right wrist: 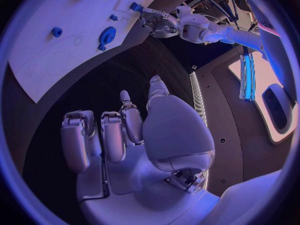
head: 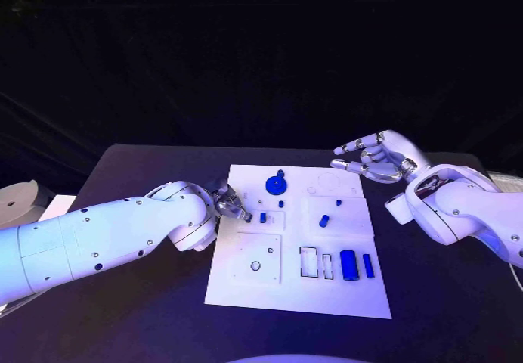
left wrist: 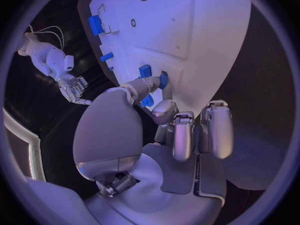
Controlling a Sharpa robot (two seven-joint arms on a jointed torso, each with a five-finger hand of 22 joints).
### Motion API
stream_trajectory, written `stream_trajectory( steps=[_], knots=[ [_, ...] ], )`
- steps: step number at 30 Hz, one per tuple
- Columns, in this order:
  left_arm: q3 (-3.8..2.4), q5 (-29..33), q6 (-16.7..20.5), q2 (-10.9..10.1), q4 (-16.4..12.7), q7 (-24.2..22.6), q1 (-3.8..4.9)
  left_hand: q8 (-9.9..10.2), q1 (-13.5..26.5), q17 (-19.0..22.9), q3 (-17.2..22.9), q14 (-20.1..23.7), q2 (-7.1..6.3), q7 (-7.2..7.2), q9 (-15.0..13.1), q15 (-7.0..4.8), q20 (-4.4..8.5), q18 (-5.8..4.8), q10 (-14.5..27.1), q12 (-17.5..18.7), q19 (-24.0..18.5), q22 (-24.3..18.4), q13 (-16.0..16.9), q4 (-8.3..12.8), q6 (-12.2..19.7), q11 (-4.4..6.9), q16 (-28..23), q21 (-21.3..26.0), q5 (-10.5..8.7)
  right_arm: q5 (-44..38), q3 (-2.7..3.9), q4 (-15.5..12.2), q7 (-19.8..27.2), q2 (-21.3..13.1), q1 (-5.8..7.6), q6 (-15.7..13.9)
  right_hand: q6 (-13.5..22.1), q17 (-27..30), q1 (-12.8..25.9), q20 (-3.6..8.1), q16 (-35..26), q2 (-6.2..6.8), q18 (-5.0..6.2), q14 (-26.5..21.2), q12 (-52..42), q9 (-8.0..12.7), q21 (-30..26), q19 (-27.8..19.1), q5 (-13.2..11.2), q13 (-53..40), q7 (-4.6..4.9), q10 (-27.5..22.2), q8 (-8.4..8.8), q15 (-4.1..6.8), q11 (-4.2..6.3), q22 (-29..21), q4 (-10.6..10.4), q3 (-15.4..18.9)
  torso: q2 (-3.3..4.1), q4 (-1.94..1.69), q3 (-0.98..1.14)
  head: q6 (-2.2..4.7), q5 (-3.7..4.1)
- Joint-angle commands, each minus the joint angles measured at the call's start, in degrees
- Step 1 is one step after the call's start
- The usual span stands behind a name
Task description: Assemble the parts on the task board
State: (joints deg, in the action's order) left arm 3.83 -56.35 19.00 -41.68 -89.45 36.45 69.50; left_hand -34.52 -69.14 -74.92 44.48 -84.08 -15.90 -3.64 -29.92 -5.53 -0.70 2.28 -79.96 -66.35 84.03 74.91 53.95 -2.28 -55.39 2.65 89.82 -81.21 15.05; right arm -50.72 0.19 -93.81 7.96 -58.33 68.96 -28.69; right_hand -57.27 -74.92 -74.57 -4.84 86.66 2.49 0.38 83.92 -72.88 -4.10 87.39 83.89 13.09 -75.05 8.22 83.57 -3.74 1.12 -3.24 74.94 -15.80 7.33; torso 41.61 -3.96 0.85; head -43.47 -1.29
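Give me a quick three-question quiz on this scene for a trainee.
1. True or false: the right robot hand holds a blue part.
2. Where is the blue gear? A: near end of the task board. B: far end of the task board. C: on the black table, off the board.
3. Which robot hand has its fingers at the board's edge?

Key: 1 false, it holds nothing. 2 B. 3 the left robot hand.
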Motion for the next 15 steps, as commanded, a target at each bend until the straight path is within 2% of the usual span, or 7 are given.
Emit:
stream_trajectory(
  steps=[1, 7, 15],
  knots=[
    [0.23, 0.18, -2.85, 0.09, -0.28, 0.5, -0.26, -0.19, -0.04, -15.08, 0.42, -5.92, 0.08, 2.26, -0.11, -0.35, 0.35, -0.25, -0.55, -0.46, 3.35, 11.21, 0.4, 0.52, -2.69, 0.26, 0.18, 0.01, 0.07, -0.27, 0.0, -0.07, 0.53, 0.02, -0.01, 0.34, 0.04, -9.31, -0.18, -0.22, -0.22, -0.52, 0.78, 4.76, 0.2, -0.06, -0.31, 3.54, 0.38, -6.04, -0.08, -0.53, -0.06, -0.1, 0.02, 10.56, -0.01, 0.26, -0.02, 0.05, 0.02, -0.02, 0.01],
    [0.23, -0.01, -3.33, 0.15, 0.0, 0.42, -0.26, 0.25, 0.71, -15.08, -0.8, -5.92, 0.18, 2.79, -0.21, -0.6, 0.53, -0.32, -1.49, -1.71, 3.45, 11.36, 2.45, 0.28, -3.3, 0.62, 0.18, -0.26, 0.04, -0.27, 0.0, -0.09, 0.52, -0.01, -0.01, 0.34, 0.04, -9.31, -0.18, -0.22, -0.22, -0.52, 0.78, 4.76, 0.2, -0.06, -0.31, 3.54, 0.38, -6.04, -0.08, -0.53, -0.06, -0.1, 0.02, 10.56, -0.01, 0.26, 0.02, 0.03, 0.07, 0.07, 0.02],
    [0.23, 0.23, -3.98, 0.44, 0.81, 0.35, -0.24, 0.74, 1.42, -15.08, -1.39, -5.92, 1.32, 3.15, -0.33, -0.81, 0.7, -0.42, -2.28, -2.83, 3.61, 11.58, 4.45, -0.23, -4.47, 0.91, 0.18, -0.67, 0.16, -0.27, 0.0, -0.18, 0.48, -0.09, 0.0, 0.29, 0.04, -9.31, -0.18, -0.22, -0.22, -0.52, 0.78, 4.76, 0.2, -0.06, -0.31, 3.54, 0.38, -6.04, -0.08, -0.53, -0.06, -0.1, 0.02, 10.56, -0.01, 0.26, 0.04, 0.11, 0.09, 0.03, -0.06]
  ],
)
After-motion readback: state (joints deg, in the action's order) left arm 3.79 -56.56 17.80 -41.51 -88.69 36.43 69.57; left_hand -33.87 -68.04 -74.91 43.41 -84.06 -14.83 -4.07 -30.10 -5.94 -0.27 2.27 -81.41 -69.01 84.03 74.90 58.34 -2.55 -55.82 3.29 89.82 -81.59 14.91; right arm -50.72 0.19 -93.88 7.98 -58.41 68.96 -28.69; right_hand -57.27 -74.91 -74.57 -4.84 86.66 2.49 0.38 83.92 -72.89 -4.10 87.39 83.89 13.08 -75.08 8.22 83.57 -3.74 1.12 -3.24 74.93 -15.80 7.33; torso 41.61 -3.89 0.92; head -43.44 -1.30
